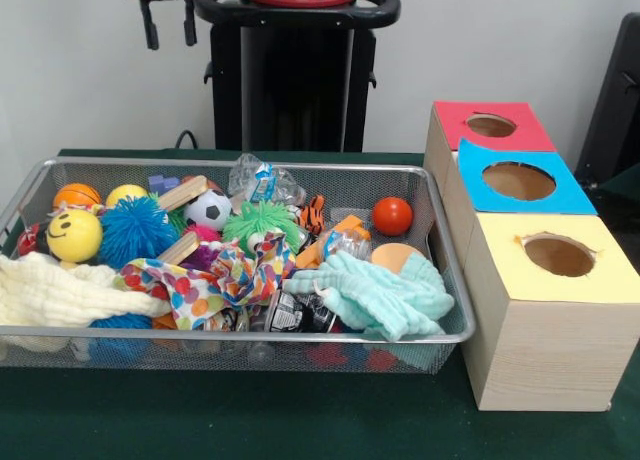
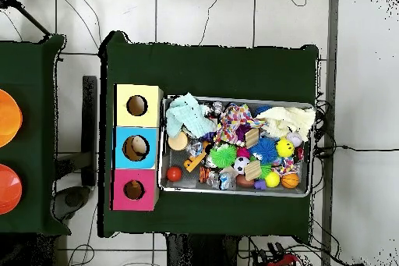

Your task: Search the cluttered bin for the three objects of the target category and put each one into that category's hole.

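A dark green cloth (image 1: 300, 420) covers the table, with a pale wall behind it. On the cloth sits a wire mesh bin (image 1: 440, 240) packed with toys and cloths. Just beside it stands a row of three wooden boxes, each with a round hole in its coloured top: a red box (image 1: 490, 126), a blue box (image 1: 520, 180) and a yellow box (image 1: 556, 255). In the bin a red ball (image 1: 392, 216) lies on its own near the boxes. A yellow smiley ball (image 1: 74, 235), a fuzzy blue ball (image 1: 137, 230), a soccer ball (image 1: 208, 209) and an orange basketball (image 1: 77, 194) crowd the other end. A mint cloth (image 1: 375, 292), a polka-dot cloth (image 1: 215, 280) and a cream cloth (image 1: 60, 290) drape over much of the pile, hiding what lies beneath. The gripper (image 1: 168, 22) hangs beyond the table's far side, cut off by the picture's top edge, its two dark fingers apart and empty.
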### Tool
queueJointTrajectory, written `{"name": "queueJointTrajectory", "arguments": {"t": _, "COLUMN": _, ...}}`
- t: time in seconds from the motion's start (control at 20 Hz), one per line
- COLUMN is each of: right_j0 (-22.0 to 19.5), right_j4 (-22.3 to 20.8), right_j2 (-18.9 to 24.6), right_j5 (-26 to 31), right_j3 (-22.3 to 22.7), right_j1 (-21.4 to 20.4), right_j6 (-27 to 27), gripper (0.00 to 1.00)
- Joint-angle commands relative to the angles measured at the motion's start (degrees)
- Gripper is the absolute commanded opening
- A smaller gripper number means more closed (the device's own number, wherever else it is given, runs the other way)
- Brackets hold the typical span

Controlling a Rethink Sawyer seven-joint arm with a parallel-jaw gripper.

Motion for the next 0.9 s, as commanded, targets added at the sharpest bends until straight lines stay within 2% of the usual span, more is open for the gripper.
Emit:
{"name": "queueJointTrajectory", "arguments": {"t": 0.05, "right_j0": -3.3, "right_j4": -11.7, "right_j2": 2.1, "right_j5": 9.0, "right_j3": 8.2, "right_j1": 7.5, "right_j6": -4.4, "gripper": 1.00}}
{"name": "queueJointTrajectory", "arguments": {"t": 0.5, "right_j0": -4.2, "right_j4": -10.7, "right_j2": 3.8, "right_j5": 9.7, "right_j3": 8.7, "right_j1": 6.8, "right_j6": -5.2, "gripper": 1.00}}
{"name": "queueJointTrajectory", "arguments": {"t": 0.65, "right_j0": -6.5, "right_j4": -10.3, "right_j2": 5.3, "right_j5": 10.1, "right_j3": 9.2, "right_j1": 7.3, "right_j6": -6.6, "gripper": 1.00}}
{"name": "queueJointTrajectory", "arguments": {"t": 0.8, "right_j0": -5.5, "right_j4": -10.8, "right_j2": 5.2, "right_j5": 9.9, "right_j3": 9.1, "right_j1": 7.0, "right_j6": -5.5, "gripper": 1.00}}
{"name": "queueJointTrajectory", "arguments": {"t": 0.9, "right_j0": -2.1, "right_j4": -9.0, "right_j2": 4.7, "right_j5": 9.1, "right_j3": 9.1, "right_j1": 5.6, "right_j6": -3.6, "gripper": 1.00}}
